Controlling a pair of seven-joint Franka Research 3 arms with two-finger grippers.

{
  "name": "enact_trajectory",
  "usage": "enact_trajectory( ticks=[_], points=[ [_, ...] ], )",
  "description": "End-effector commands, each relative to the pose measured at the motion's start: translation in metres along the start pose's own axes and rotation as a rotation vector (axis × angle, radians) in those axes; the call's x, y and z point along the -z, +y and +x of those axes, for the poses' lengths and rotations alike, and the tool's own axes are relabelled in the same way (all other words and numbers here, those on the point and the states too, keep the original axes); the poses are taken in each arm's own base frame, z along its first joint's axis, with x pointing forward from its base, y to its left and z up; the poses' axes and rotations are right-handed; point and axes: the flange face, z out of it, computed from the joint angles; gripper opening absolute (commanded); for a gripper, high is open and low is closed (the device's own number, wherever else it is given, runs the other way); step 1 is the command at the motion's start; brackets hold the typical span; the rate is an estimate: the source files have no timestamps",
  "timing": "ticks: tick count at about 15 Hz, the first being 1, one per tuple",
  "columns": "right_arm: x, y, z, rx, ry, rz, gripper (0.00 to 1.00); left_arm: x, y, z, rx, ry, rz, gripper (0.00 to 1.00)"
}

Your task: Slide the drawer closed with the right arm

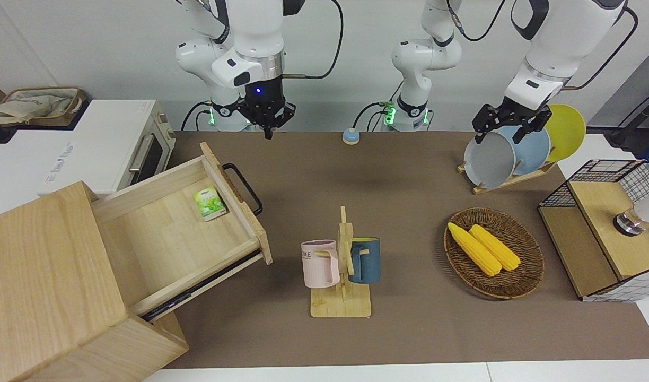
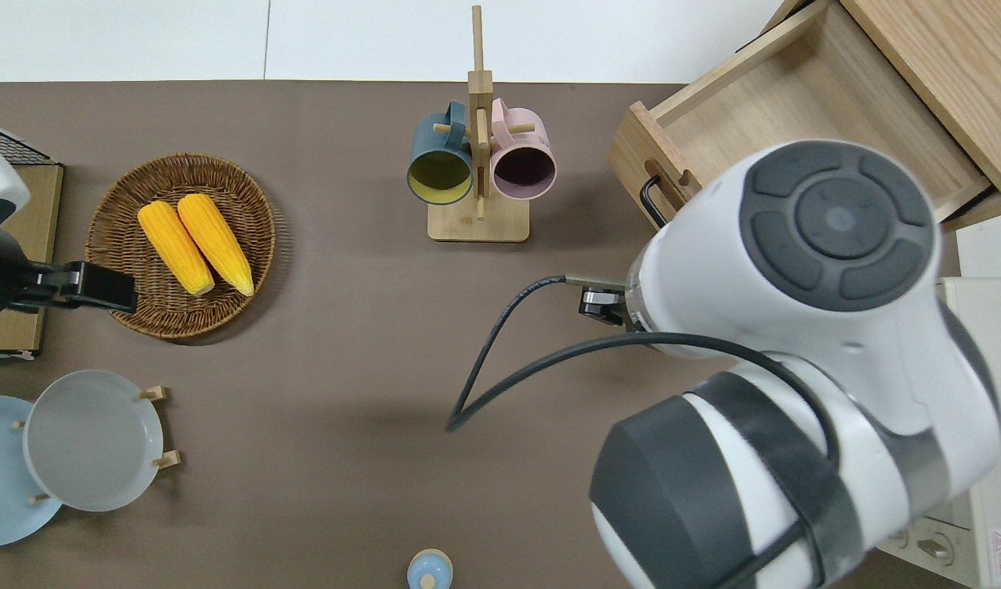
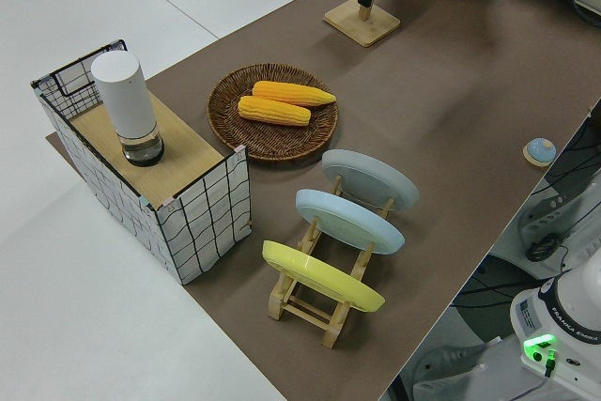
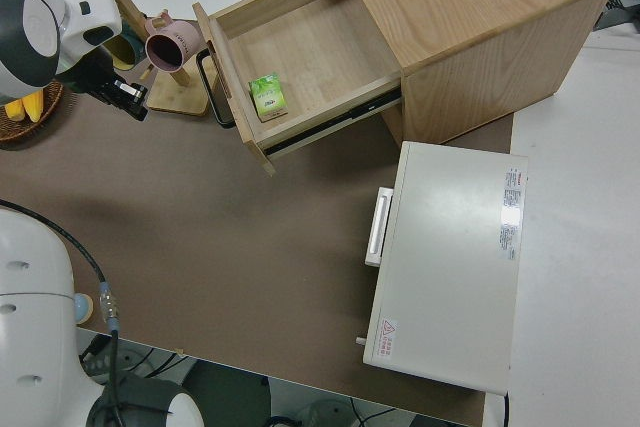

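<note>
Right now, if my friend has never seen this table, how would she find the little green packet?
Find the big pale wood cabinet at the right arm's end of the table; its drawer is pulled open. The green packet lies flat in the drawer, just inside the front board with the black loop handle. It is the only thing in the drawer, small and bright green.

The front camera is looking across the table (image 1: 356, 175) at both robots, standing along the frame's top. The overhead camera is looking straight down, the drawer (image 2: 803, 123) sitting at its upper right. The left side camera is looking diagonally along the table. The right side camera is looking down beside the right arm, sharing the drawer (image 4: 300, 57) with the overhead.
</note>
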Motion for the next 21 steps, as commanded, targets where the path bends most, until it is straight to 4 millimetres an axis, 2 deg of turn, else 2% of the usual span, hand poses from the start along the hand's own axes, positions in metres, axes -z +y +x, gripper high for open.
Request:
enact_trajectory(
  ticks=[1,5,10,13,21],
  points=[
    [-0.026,-0.019,0.013,-0.151,0.011,-0.002,0.0,0.003,-0.001,0.001,-0.01,-0.007,0.016,0.99],
    [-0.05,-0.028,0.029,-0.347,0.01,0.031,0.0,0.004,-0.001,0.001,-0.01,-0.005,0.016,0.99],
    [-0.088,-0.034,0.054,-0.562,0.008,0.046,0.0,0.004,-0.001,0.001,-0.01,-0.005,0.016,0.99],
    [-0.104,-0.033,0.064,-0.597,0.01,0.042,0.0,0.004,-0.001,0.001,-0.01,-0.005,0.016,0.99],
    [-0.133,-0.002,0.102,-0.65,0.015,0.034,0.0,0.004,-0.001,0.001,-0.01,-0.005,0.016,0.99]
  ],
)
